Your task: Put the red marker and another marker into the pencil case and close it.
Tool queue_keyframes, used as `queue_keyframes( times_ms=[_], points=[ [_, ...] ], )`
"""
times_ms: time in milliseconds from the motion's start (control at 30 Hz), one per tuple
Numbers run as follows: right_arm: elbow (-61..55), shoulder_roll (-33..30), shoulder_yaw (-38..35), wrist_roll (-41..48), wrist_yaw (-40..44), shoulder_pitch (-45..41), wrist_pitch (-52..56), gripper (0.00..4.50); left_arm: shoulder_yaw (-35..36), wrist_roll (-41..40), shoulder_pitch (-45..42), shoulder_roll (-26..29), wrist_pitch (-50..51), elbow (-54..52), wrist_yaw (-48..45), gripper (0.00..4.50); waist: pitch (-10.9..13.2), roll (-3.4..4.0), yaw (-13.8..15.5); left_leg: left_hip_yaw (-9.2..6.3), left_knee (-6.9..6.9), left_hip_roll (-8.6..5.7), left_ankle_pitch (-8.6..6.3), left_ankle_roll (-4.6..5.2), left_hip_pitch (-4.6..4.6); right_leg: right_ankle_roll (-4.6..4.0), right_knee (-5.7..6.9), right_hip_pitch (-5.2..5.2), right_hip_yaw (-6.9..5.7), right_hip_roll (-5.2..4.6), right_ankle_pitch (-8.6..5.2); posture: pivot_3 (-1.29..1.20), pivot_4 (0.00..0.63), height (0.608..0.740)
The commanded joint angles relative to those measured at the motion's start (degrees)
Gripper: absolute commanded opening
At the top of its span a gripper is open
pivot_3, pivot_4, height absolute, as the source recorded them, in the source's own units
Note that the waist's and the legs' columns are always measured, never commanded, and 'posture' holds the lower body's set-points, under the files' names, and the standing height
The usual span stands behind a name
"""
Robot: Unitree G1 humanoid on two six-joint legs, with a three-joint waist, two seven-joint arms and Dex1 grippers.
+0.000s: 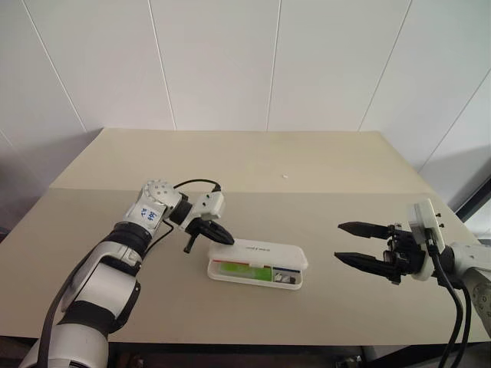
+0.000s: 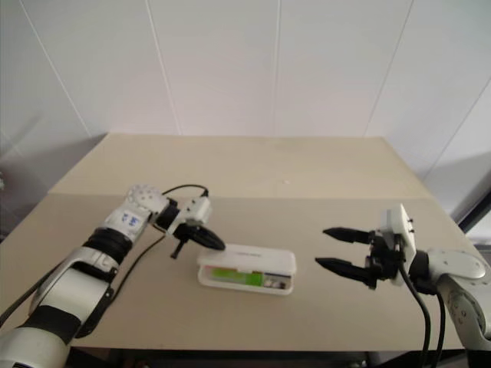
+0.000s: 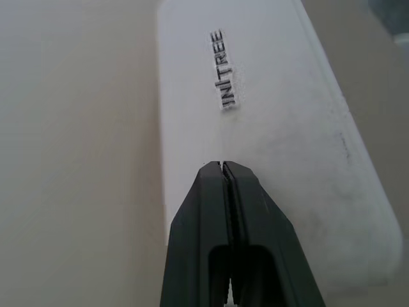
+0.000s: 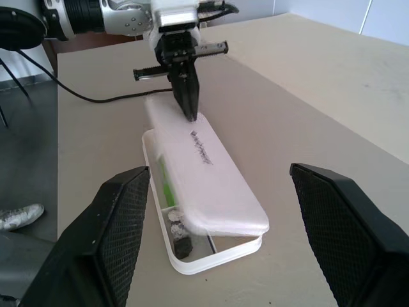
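The white pencil case (image 1: 265, 251) lies at the middle of the table, its lettered lid (image 4: 204, 173) lowered but ajar, with a gap along the side facing me. Through that gap I see the light-green marker (image 1: 252, 272) lying in the base. The red marker shows only as a thin strip. My left gripper (image 1: 229, 238) is shut with nothing between its fingers. Its tips (image 3: 222, 167) sit at the lid's left end, touching it or just above it. My right gripper (image 1: 338, 241) hangs open and level to the right of the case, well apart from it, pointing toward it.
A tiny dark block (image 4: 182, 246) lies in the right end of the case's base. The beige table (image 1: 307, 169) reaches back to a white panelled wall, with a small white speck (image 1: 285, 176) on its far half. A black cable (image 1: 196, 182) loops over my left wrist.
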Motion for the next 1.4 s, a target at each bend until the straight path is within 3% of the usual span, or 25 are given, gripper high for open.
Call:
queue_keyframes(
  times_ms=[33, 467, 767, 933, 1033, 1100, 1300, 1400],
  points=[
    [-0.02, -0.02, -0.23, 1.15, 1.5, -0.98, -0.93, 4.5, -1.54, 2.44, 0.52, 0.7, -3.43, -2.15, -6.42, 0.03, 0.0, 0.0, 0.07, 0.0, 0.02, -0.01, 0.0, 0.0, -0.01, 0.0, 0.0, 0.0, 0.0, 0.0, 0.0, 0.0, 0.15, 0.74],
    [12.38, -2.0, -1.09, -0.46, 11.98, -4.46, -6.81, 4.5, -4.42, 12.08, 0.7, -2.09, -11.25, 0.44, -3.34, 0.03, -0.01, 0.01, 0.07, 0.01, 0.28, -0.03, -0.02, 0.03, 0.04, 0.01, 0.04, 0.15, 0.0, -0.01, 0.01, 0.0, 0.15, 0.74],
    [14.11, -1.76, 0.2, -2.29, 11.75, -6.68, -8.02, 4.5, -5.25, 17.79, -1.67, -5.17, -18.61, 6.4, 0.59, 0.03, -0.07, 0.12, 0.06, 0.01, 0.39, -0.03, -0.03, 0.06, 0.5, 0.0, -0.21, 0.84, 0.01, 0.0, -0.05, 0.0, 0.15, 0.74],
    [12.29, -1.21, 0.79, -1.9, 10.13, -7.65, -7.36, 4.5, 4.55, 8.11, -2.31, -7.83, -16.95, 7.55, -1.26, 0.03, -0.05, 0.11, 0.03, 0.08, 0.38, -0.04, -0.07, 0.12, 0.72, -0.51, -0.52, 1.16, 0.08, -0.02, -0.31, 0.0, 0.15, 0.74],
    [10.98, -1.0, 0.97, -1.36, 9.14, -8.45, -6.69, 4.5, 12.11, 0.19, -2.29, -8.37, -9.24, 5.18, -1.74, 0.03, 0.01, 0.09, -0.13, 0.05, 0.37, -0.02, -0.06, 0.12, 0.4, 0.16, -0.39, 0.79, 0.08, 0.0, 0.05, 0.0, 0.15, 0.74],
    [10.66, -1.06, 1.06, -1.22, 9.0, -8.75, -6.41, 4.5, 16.87, -4.11, -2.01, -8.45, -2.92, 2.85, 1.34, 0.03, 0.01, 0.09, -0.15, 0.02, 0.37, 0.0, -0.07, 0.12, 0.13, 0.17, -0.2, 0.42, 0.07, 0.02, 0.05, 0.0, 0.15, 0.74],
    [11.82, -1.52, 1.8, -1.67, 9.33, -10.45, -5.62, 4.5, 24.39, -8.25, 4.67, -5.8, 5.27, -8.33, 8.58, 0.03, 0.02, 0.1, -0.16, 0.0, 0.28, -0.02, -0.11, 0.13, -0.02, 0.15, 0.27, -0.04, 0.08, 0.0, -0.15, 0.0, 0.15, 0.74],
    [12.5, -1.54, 2.44, -1.94, 9.28, -11.65, -5.22, 4.5, 28.64, -11.12, 9.51, -4.92, 4.15, -14.29, 11.59, 0.03, 0.02, 0.1, -0.08, 0.01, 0.32, -0.02, -0.11, 0.12, -0.03, 0.15, 0.28, -0.03, 0.08, -0.02, -0.15, 0.0, 0.15, 0.74]
  ],
)
